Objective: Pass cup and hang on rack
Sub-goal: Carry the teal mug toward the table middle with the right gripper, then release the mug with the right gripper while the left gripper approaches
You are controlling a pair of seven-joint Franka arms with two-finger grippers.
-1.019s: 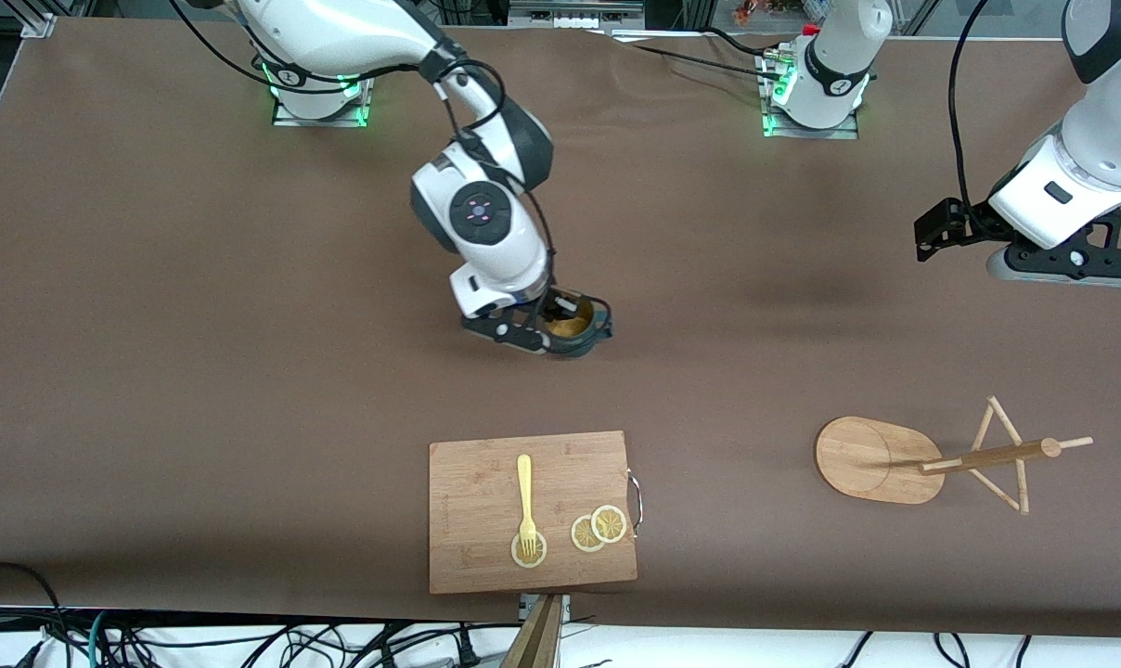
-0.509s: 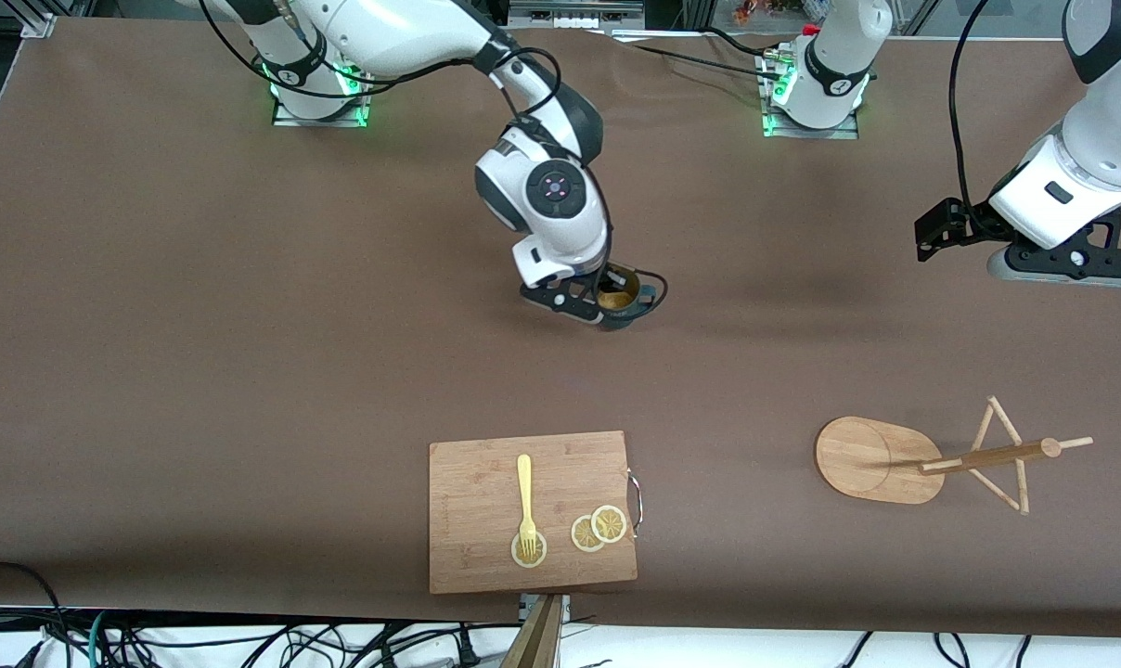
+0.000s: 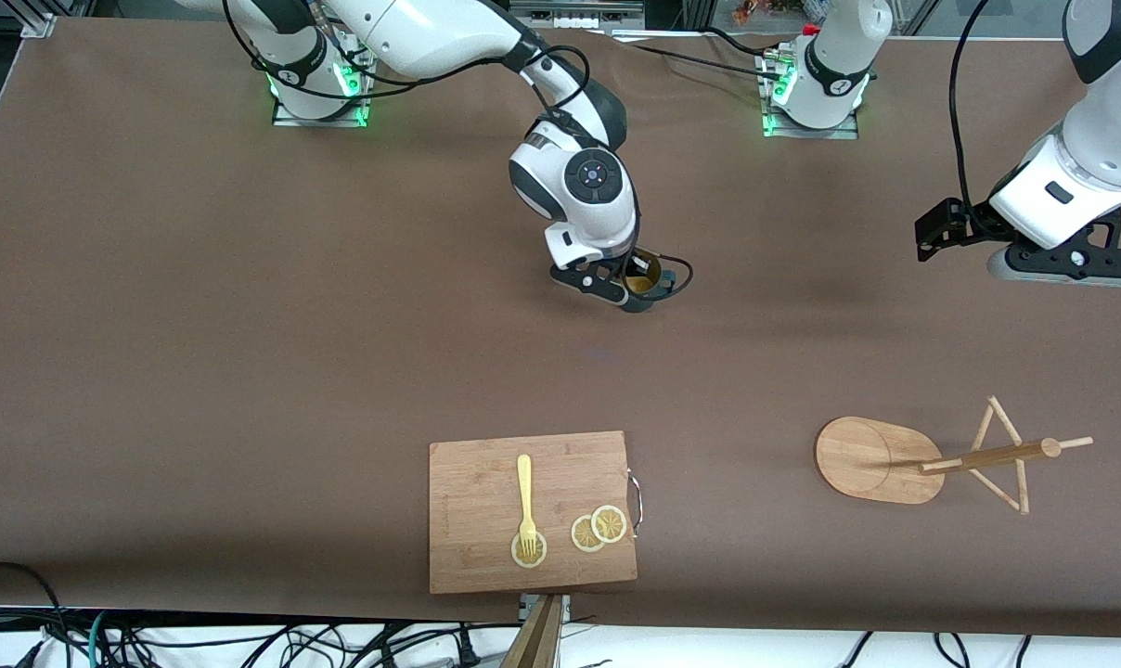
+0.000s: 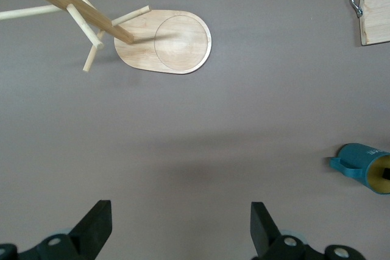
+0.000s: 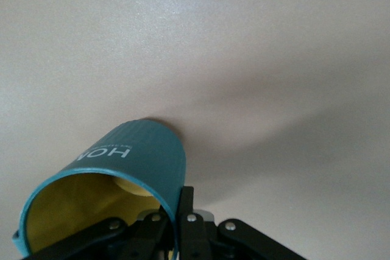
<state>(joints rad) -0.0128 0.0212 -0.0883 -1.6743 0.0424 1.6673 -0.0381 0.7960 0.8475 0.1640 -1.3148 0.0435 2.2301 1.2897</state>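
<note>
Carrying the ribbed teal, yellow-lined cup [image 3: 647, 281] clamped by its rim, the right gripper [image 3: 627, 289] nears mid-table; the left gripper [image 4: 177, 235] waits, fingers apart, handover and wooden pegged rack [image 3: 932, 459] still ahead.

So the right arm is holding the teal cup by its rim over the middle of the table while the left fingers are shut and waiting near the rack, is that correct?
Almost. The left gripper waits with its fingers open, not shut; the left wrist view shows a wide gap between them. The rest holds: the right gripper is shut on the rim of the cup over the middle of the table, and the rack stands toward the left arm's end.
</note>
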